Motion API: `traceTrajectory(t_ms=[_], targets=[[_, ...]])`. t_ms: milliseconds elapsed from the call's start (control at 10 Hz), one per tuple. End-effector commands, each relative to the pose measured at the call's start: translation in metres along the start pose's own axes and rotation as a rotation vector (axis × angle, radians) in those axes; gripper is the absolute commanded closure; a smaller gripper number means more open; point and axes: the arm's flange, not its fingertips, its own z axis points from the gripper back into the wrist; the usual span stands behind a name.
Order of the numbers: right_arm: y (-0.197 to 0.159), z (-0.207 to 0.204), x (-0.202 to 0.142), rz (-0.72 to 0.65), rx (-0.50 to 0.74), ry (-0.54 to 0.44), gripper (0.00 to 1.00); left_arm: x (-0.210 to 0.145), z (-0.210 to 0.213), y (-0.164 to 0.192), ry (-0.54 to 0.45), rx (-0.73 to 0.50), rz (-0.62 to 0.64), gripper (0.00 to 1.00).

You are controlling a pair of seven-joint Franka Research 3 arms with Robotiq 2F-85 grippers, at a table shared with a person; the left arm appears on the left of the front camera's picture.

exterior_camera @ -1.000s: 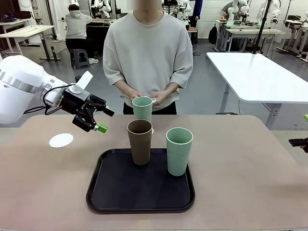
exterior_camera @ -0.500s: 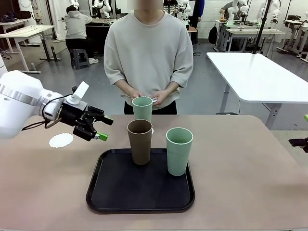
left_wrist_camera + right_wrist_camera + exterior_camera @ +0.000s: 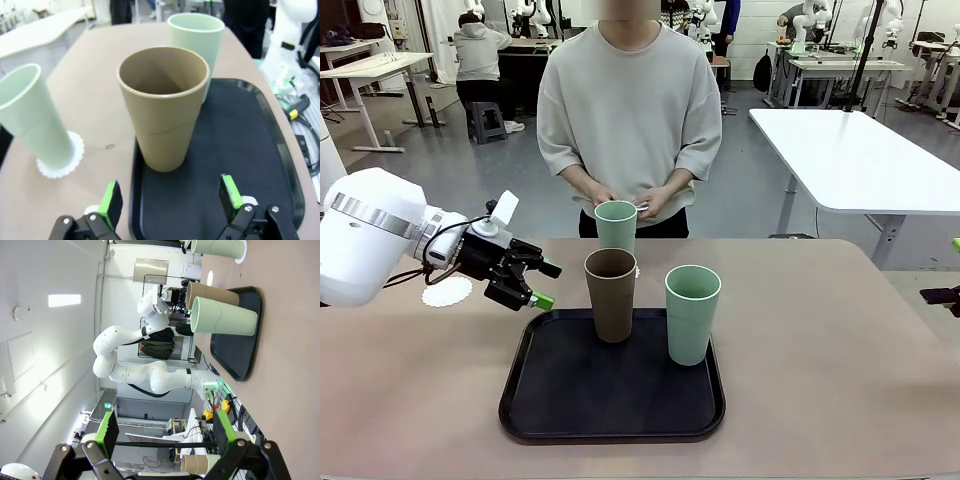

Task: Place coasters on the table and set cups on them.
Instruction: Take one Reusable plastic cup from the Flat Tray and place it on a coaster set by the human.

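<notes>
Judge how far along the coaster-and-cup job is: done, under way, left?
Done: one green cup stands on a coaster on the table; a second coaster lies bare. Under way: the open left gripper faces the brown cup, not gripping it. Left: that cup and the other green cup stand on the tray.
</notes>
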Motion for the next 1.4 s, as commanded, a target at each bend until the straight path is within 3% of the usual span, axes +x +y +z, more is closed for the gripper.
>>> traceTrajectory(t_ms=[0, 500, 900, 1300], targets=[[0.002, 0.000, 0.001, 0.006, 0.012, -0.001, 0.00, 0.000, 0.002, 0.001, -0.019, 0.020, -0.008, 0.00], [0.002, 0.000, 0.001, 0.006, 0.012, -0.001, 0.00, 0.000, 0.002, 0.001, -0.004, 0.006, 0.005, 0.00], [0.002, 0.000, 0.001, 0.006, 0.012, -0.001, 0.00, -0.016, -0.011, 0.022, -0.216, -0.069, -0.018, 0.00], [0.002, 0.000, 0.001, 0.006, 0.012, -0.001, 0.00, -0.029, -0.041, 0.037, -0.280, -0.075, -0.048, 0.00]])
